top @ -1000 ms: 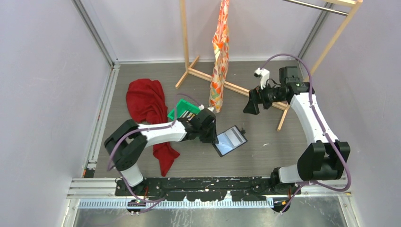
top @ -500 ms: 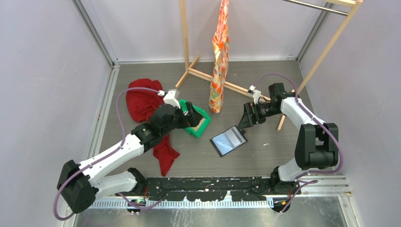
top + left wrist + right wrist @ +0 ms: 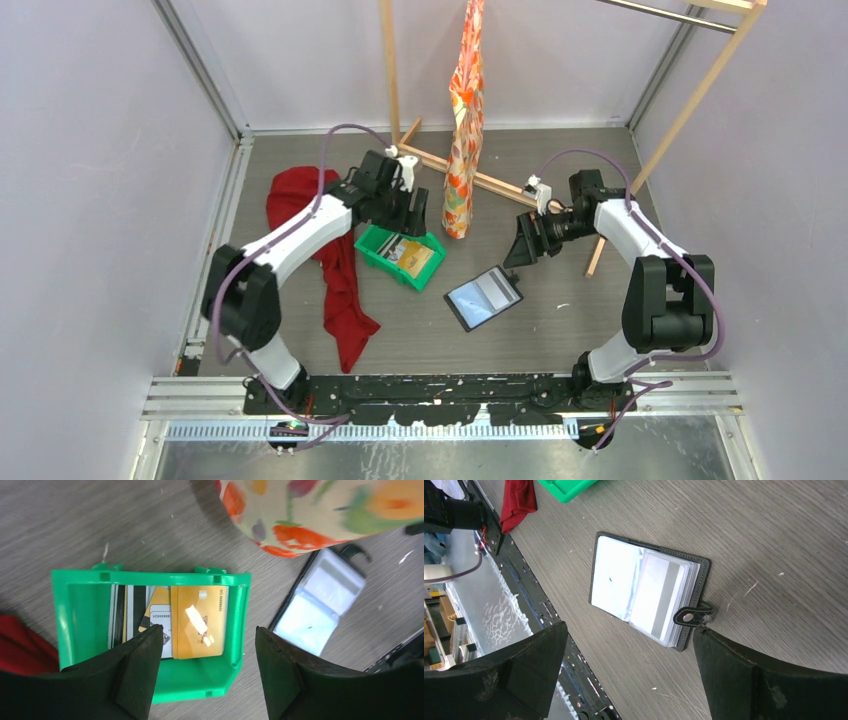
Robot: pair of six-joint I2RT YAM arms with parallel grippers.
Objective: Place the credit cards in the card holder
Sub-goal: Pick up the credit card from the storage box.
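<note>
Left gripper (image 3: 207, 630) stands open with nothing between its fingers, hanging over the green tray (image 3: 75, 625). In its wrist view the credit cards (image 3: 165, 617) lie flat in the tray, partly hidden by the tip of the left finger and clear of the right one. An orange-yellow card (image 3: 197, 622) is on top toward the tray's right side, and whitish cards with dark stripes are fanned to its left. From above, the left gripper (image 3: 410, 208) sits at the tray's (image 3: 375, 243) upper-left edge, just above centre of the frame, with the credit cards (image 3: 412, 255) down and to its right. The card holder (image 3: 484, 297) lies open on the table (image 3: 560, 330) to the lower right of the tray, well apart from the left gripper. The right gripper (image 3: 522, 245) is also spread wide and empty, up and to the right of the holder without touching it. In the right wrist view the right gripper (image 3: 628, 630) looks down on the card holder (image 3: 644, 590), pale lining up, its snap tab (image 3: 687, 616) at the lower right edge. A red cloth (image 3: 300, 205) lies left of the tray.
</note>
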